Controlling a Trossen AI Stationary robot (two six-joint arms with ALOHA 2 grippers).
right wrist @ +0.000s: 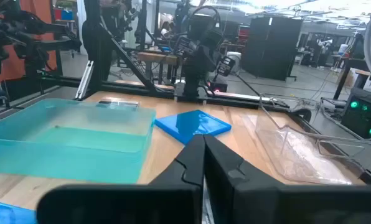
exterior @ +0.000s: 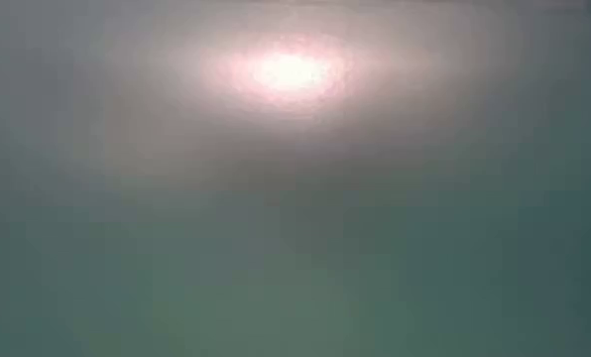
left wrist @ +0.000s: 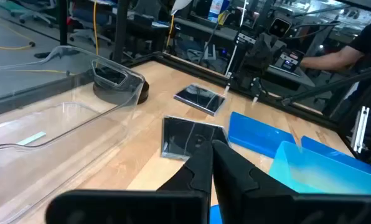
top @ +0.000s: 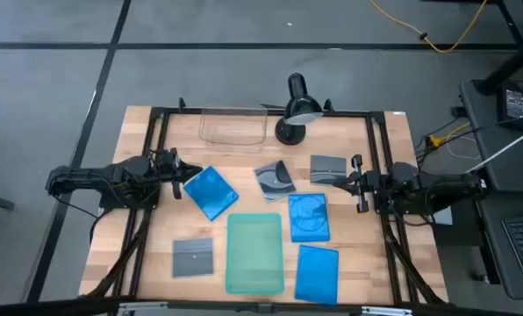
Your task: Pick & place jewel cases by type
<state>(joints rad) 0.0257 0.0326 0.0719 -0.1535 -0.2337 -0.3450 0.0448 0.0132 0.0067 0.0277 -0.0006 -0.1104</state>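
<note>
Three blue jewel cases lie flat on the table: one at the left [top: 211, 191], one right of centre [top: 309, 217] and one at the near right [top: 317, 272]. Three grey ones also lie flat: two at the centre back [top: 275, 177] [top: 328, 168] and one at the near left [top: 193, 258]. My left gripper [top: 178, 167] [left wrist: 211, 149] is shut and empty, just left of the left blue case. My right gripper [top: 356, 183] [right wrist: 204, 146] is shut and empty, beside the right edge of the far grey case [left wrist: 201, 99]. The low view shows only haze.
A pale-green tray [top: 254, 253] lies at the near centre between the cases. A clear plastic bin [top: 233, 130] and a black lamp [top: 297, 110] stand at the back. A black frame [top: 156, 123] runs round the table. A person's arm [left wrist: 360, 43] shows beyond the table.
</note>
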